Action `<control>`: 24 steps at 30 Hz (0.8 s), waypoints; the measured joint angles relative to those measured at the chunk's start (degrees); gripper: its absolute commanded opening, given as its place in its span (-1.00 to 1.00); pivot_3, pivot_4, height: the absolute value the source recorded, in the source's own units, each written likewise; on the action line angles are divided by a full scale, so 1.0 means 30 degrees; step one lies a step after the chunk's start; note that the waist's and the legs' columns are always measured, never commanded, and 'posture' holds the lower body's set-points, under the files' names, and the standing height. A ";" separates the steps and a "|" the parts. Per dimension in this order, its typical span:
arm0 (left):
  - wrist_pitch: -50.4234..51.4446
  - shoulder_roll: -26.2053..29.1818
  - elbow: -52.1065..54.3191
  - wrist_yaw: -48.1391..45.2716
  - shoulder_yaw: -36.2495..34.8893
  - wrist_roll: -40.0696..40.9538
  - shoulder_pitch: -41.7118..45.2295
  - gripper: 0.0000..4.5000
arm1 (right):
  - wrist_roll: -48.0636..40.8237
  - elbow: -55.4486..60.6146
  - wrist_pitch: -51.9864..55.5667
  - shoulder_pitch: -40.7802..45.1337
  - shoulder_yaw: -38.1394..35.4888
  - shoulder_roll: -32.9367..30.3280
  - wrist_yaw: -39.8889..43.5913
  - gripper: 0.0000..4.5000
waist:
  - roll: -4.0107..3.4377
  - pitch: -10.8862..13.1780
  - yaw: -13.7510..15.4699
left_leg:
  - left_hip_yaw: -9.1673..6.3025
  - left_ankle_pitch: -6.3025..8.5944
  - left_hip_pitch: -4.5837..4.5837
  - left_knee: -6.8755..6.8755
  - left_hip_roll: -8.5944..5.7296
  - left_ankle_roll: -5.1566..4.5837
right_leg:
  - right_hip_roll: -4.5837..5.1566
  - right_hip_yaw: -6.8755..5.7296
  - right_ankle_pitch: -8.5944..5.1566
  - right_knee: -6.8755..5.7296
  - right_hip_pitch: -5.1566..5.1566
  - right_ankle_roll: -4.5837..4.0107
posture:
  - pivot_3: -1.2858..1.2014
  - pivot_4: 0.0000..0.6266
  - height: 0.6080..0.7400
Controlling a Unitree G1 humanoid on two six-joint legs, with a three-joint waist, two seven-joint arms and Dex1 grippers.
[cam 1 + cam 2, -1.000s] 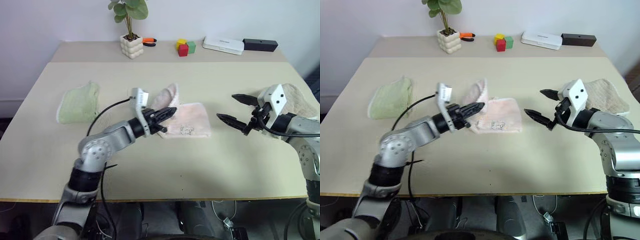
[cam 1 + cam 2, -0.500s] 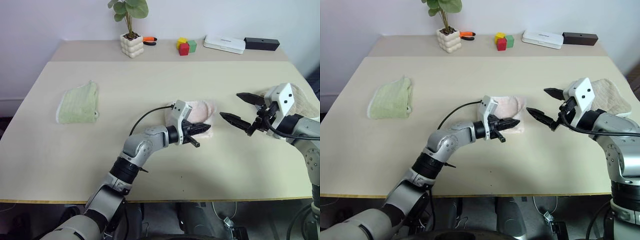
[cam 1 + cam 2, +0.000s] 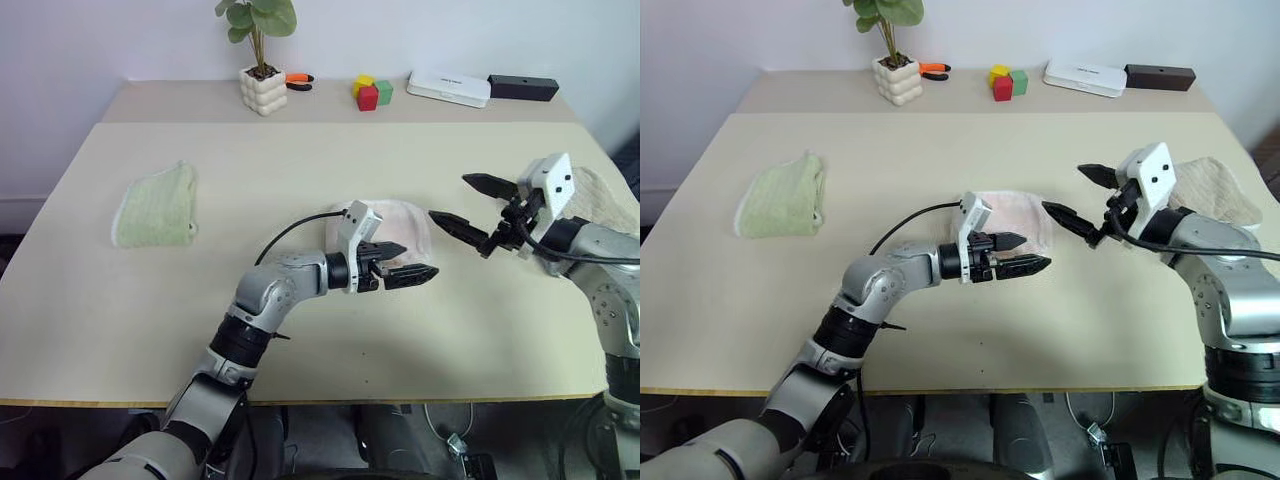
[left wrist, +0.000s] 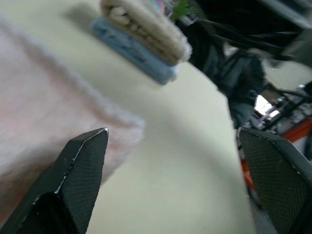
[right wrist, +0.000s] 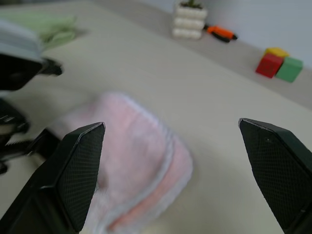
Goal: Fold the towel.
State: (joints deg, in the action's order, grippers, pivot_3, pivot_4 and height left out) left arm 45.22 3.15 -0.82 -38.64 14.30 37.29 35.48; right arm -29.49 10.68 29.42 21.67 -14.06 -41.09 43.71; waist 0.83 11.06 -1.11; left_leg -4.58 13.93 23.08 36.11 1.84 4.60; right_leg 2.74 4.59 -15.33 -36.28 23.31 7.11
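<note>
One fluffy pink terry towel (image 3: 1025, 212), folded rectangle, on smooth table (image 3: 940, 160).

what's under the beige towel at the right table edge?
In the left wrist view the beige towel lies on top of a flat light blue thing, whose long edge sticks out beneath it. What that blue thing is, and how far it runs under the towel, is covered.

Left gripper (image 3: 408, 262) level, pointing right, jaws spread, empty, at the near edge of the pink towel (image 3: 405, 222). Right gripper (image 3: 470, 208) wide open, empty, hovering just right of the towel, pointing left.
</note>
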 measured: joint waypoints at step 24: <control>-0.3094 -0.2066 -0.0374 0.6183 -0.5967 -0.0840 -0.0425 -0.99 | 0.4583 0.3008 0.1561 -0.0319 0.5245 1.0053 -1.3096 -0.96 | -0.0011 -0.0010 0.0076 | -0.0049 -0.0020 0.0042 0.0007 -0.0011 0.0034 | 0.0014 -0.0041 0.0009 -0.0053 0.0042 0.0007 | 0.03 -0.52 1.00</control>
State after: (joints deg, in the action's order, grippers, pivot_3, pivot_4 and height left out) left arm 35.94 -3.05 -1.95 -20.09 -3.60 34.77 34.20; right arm -15.74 19.71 34.11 20.72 1.68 -10.93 4.42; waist 0.80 11.03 -0.88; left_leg -4.73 13.87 23.20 36.13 1.80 4.71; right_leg 2.78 4.47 -15.31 -36.44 23.43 7.13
